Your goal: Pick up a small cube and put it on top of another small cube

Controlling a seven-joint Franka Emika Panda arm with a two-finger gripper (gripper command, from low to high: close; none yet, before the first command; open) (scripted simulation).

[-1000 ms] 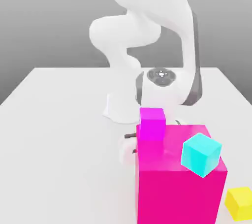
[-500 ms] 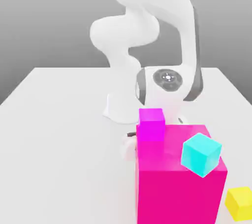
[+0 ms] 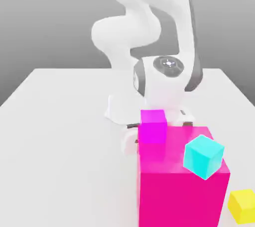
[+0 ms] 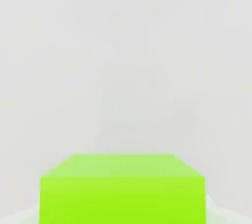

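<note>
The small lime-green cube [image 4: 122, 188] sits very close in the hand view, square on, right where my fingers meet, with pale table far behind it. My gripper is shut on this cube. In the exterior view the arm bends down behind the big pink block [image 3: 179, 181], and part of my hand [image 3: 130, 140] pokes out at the block's left edge. The block hides the fingertips and the lime-green cube in that view.
A small magenta cube [image 3: 153, 126] and a cyan cube [image 3: 203, 157] show in front of the pink block's top. A small yellow cube [image 3: 243, 205] lies low at the exterior view's right. The robot base [image 3: 122, 109] stands behind on the white table [image 3: 55, 136].
The wrist has risen. The pink block and the magenta, cyan and yellow cubes have not moved.
</note>
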